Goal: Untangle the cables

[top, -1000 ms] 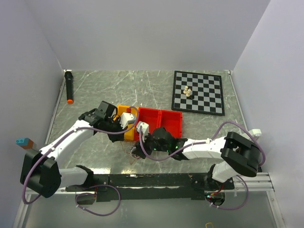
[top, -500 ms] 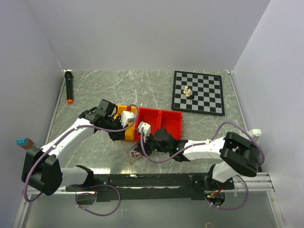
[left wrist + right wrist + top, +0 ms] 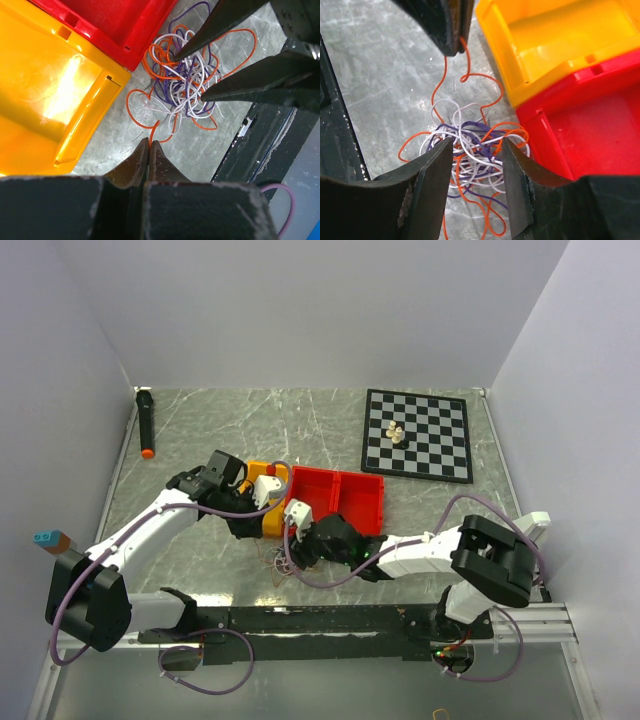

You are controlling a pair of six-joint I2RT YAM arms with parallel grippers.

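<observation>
The cables are a palm-sized tangle of thin orange, white and purple wires on the marble table, just in front of the red bin; from above the cables are mostly covered by the arms. My left gripper is shut on one orange cable, which runs from its tips into the clump. In the right wrist view that left gripper hangs above the cables. My right gripper is open, one finger on each side of the clump; its jaws are not pressed on the wires. The right gripper comes in from the right side.
A yellow bin and a red two-part bin stand right behind the tangle. A chessboard with a few pieces lies at the back right. A black marker lies at the back left. The black base rail runs along the near edge.
The right gripper has slid a little to the left over the clump, and its jaws narrowed slightly. The left gripper stays shut on the orange cable and drew back slightly.
</observation>
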